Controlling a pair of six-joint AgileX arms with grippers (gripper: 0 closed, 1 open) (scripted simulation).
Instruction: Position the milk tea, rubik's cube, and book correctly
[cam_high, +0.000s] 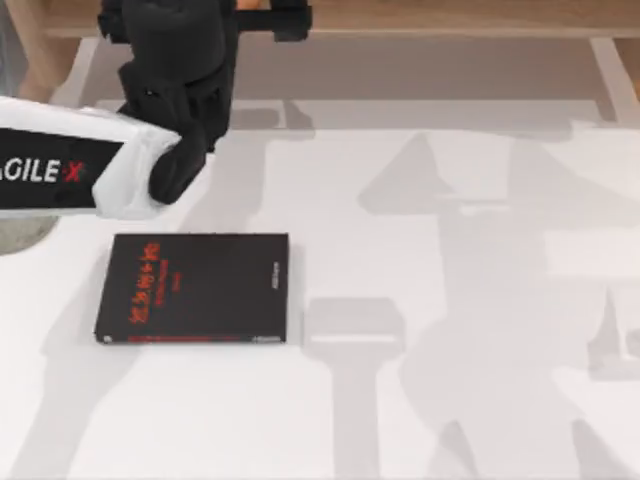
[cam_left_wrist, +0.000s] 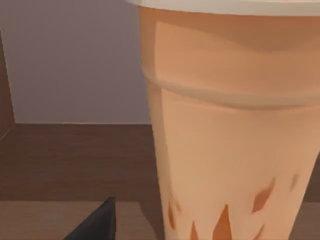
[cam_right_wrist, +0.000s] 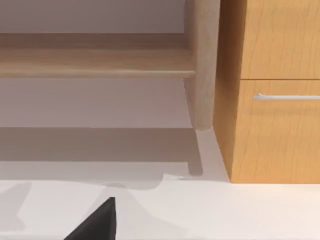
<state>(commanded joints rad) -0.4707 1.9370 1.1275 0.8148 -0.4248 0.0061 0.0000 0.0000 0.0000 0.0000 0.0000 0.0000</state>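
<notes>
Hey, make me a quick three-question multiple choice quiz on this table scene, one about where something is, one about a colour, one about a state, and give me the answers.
1. Where does the flat black book with red lettering lie on the white table in the top view?
A. left half
B. far right edge
C. top right corner

2. What colour is the tall tapering cup of milk tea seen close up in the left wrist view?
A. green
B. orange-brown
C. blue

3. How does the black book lie?
A. standing on its spine
B. open, pages up
C. flat and closed, cover up

Answers: 1 A, it sits left of the table's middle, below the left arm. 2 B, the cup wall is orange-brown under a pale lid. 3 C, the whole cover with its lettering faces the camera.
</notes>
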